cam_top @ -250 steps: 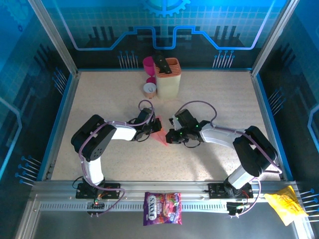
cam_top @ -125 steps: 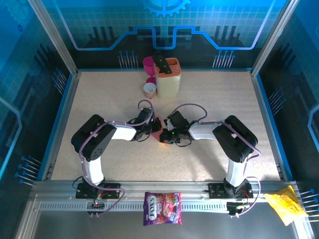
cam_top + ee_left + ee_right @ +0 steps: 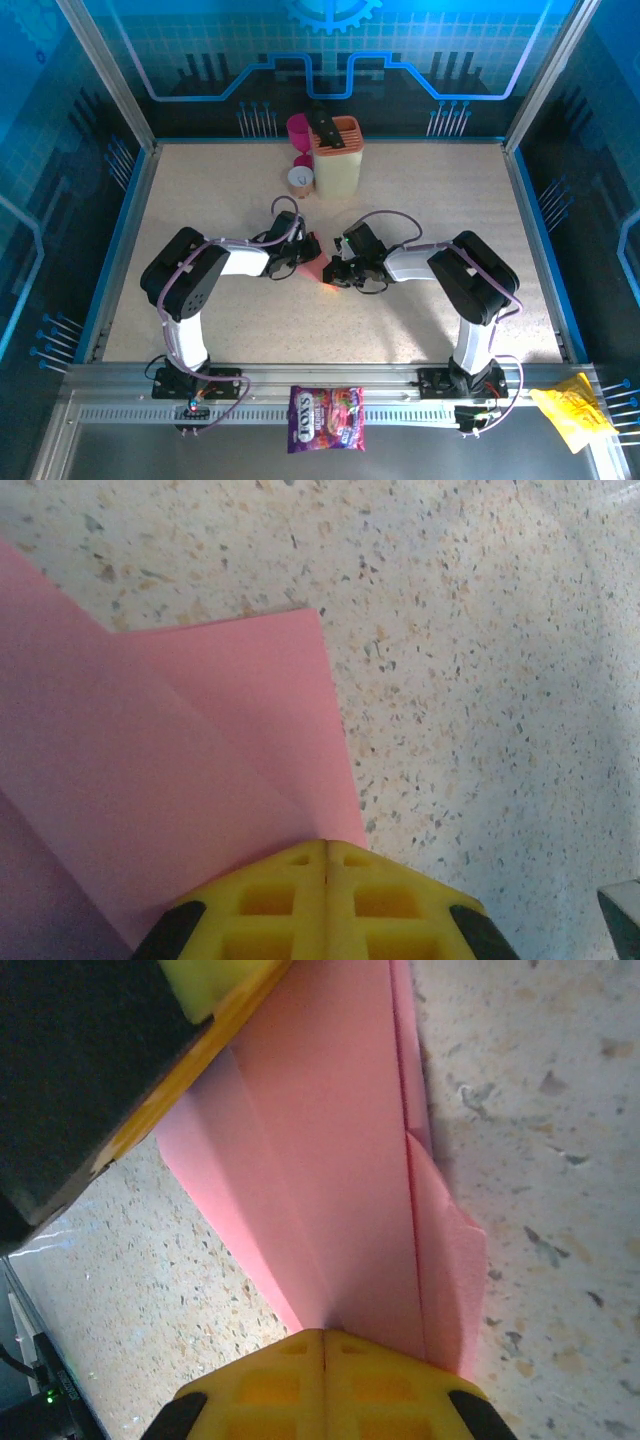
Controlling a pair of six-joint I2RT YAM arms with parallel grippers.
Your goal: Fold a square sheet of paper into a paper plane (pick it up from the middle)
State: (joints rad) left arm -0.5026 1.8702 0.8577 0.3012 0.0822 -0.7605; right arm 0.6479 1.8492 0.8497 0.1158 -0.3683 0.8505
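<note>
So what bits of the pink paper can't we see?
Top view: left tool and right tool meet over the pink paper, hiding most.
Left wrist view: picture edge cuts its left side; left tool covers the near part.
Right wrist view: left tool covers the far end.

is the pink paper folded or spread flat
Folded: the pink paper shows long creases and overlapping flaps in both wrist views.

Yellow jaws closed together, at edge of creased pink paper (image 3: 170,770), speckled table (image 3: 490,670)
</note>
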